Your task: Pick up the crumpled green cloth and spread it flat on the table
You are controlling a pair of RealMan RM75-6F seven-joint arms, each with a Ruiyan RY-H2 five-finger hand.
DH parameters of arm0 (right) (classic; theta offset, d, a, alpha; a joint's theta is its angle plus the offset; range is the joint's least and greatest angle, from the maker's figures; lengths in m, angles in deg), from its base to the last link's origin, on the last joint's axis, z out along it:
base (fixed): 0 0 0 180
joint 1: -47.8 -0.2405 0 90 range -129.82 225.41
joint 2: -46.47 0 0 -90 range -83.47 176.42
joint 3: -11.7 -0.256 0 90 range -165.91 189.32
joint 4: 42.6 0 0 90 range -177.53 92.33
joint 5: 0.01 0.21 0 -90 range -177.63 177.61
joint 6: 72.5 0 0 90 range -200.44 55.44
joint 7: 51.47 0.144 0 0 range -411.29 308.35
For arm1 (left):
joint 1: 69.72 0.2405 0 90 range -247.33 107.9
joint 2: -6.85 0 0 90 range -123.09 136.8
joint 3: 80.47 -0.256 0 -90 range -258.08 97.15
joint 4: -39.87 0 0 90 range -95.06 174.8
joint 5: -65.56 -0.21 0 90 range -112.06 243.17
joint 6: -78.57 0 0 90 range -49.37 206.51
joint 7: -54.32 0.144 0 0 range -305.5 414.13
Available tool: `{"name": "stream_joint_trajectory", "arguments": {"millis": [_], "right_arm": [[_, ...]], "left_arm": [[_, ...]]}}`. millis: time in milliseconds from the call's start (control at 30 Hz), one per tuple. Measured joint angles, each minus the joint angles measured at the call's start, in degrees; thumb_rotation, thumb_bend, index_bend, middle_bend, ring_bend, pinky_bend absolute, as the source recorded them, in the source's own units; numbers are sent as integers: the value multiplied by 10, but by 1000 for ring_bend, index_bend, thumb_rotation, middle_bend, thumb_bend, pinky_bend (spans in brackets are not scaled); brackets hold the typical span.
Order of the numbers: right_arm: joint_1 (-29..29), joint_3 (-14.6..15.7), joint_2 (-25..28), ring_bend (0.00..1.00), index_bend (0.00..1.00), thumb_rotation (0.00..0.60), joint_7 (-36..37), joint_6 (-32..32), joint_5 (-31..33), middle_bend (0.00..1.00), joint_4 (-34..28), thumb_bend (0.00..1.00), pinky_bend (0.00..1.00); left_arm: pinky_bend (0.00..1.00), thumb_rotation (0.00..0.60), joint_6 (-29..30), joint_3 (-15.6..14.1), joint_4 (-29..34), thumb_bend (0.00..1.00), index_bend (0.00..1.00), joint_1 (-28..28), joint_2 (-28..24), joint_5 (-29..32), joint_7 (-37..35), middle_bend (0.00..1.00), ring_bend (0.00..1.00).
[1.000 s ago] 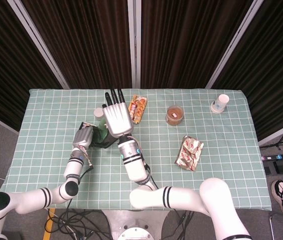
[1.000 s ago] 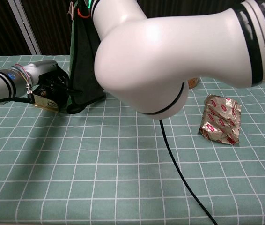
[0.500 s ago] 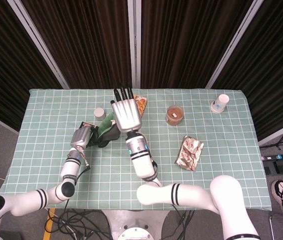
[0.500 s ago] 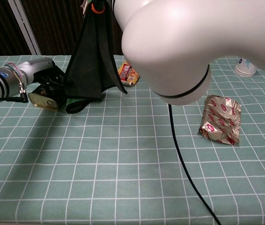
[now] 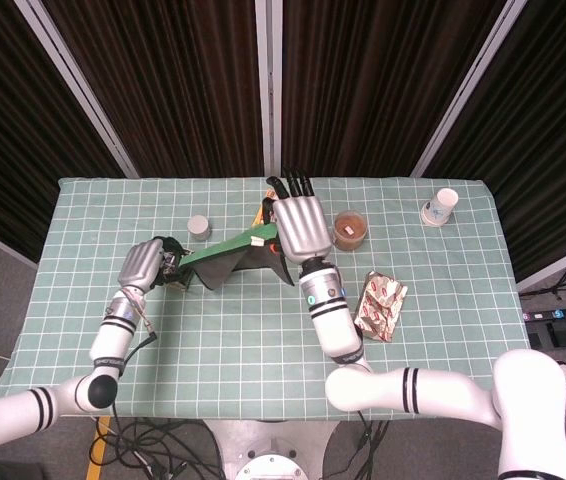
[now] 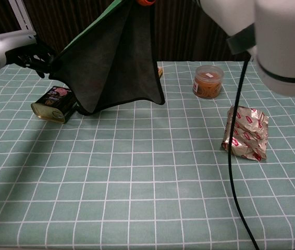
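**Green cloth being held stretched between both hands above the table**

Head view: the green cloth (image 5: pixel 231 256) is being held up as a taut band between the two hands, above the checked table (image 5: pixel 443 330). One end is being gripped by the left hand (image 5: pixel 141 265), whose fingers are being kept curled around the fabric. The other end is being held under the right hand (image 5: pixel 302 226); its dark fingers (image 5: pixel 290 185) are being pointed toward the curtains, and how they are closed on the cloth cannot be told from here. A brown-filled jar (image 5: pixel 349 229) is being shown just beside the right hand, a foil packet (image 5: pixel 379 306) near the right forearm, a paper cup (image 5: pixel 441 207) at the far right corner, and a small grey cup (image 5: pixel 198 226) beyond the cloth.

Chest view: the cloth (image 6: pixel 111 62) is being shown hanging as a spread sheet, its lower edge being kept near a tin (image 6: pixel 55 103) lying on the table. The left hand (image 6: pixel 33 54) is pinching the left corner
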Motion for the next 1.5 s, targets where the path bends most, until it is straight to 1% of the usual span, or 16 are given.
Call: {"name": "stream_joint_trajectory", "arguments": {"millis": [133,267,367,500,633,767,867,933,1033,1200,1300,1500], "right_arm": [[28,7,43,0,731,600,37,-18,10,178,-31,517,0],[35,12,58,0,731,600,58,-30,14,178,-31,517,0],[32,15,61,0,731,600,72,-43,14,178,-11,516,0],[26,16,59,0,731,600,94,-61,8,176,27,518,0],[19,11,55,0,731,600,146,-81,-7,175,71,517,0],[15,5,49,0,731,600,205,-93,-33,176,98,519,0],[15,7,44,0,731,600,252,-100,-64,176,121,518,0],[17,16,41,0,731,600,278,-109,-84,176,135,519,0],[22,39,40,0,727,600,293,-127,-101,176,145,521,0],[34,85,42,0,723,600,305,-154,-128,176,150,519,0],[46,104,48,0,722,600,322,-168,-140,176,139,518,0],[71,137,69,0,720,600,343,-180,-165,177,95,517,0]], "left_arm": [[388,497,27,3,25,465,707,9,-19,-37,-8,426,275],[387,524,50,11,19,464,708,8,-17,-51,-5,426,275],[387,551,56,18,-9,462,709,1,-4,-52,0,426,275],[387,549,60,35,-61,459,708,-15,21,-47,0,426,275],[387,548,69,55,-106,459,707,-31,43,-48,-6,426,275],[387,549,93,76,-153,458,702,-46,62,-59,-18,426,275],[387,539,103,79,-158,454,700,-45,65,-72,-29,426,275],[387,534,104,72,-153,452,700,-40,63,-79,-33,426,275],[387,529,101,50,-136,451,700,-30,57,-94,-36,426,275],[386,525,96,-2,-103,449,700,-10,44,-132,-27,426,275],[386,526,88,-26,-73,448,700,1,30,-148,-20,426,275],[385,528,63,-60,-14,447,700,15,-7,-168,-9,420,275]]}}
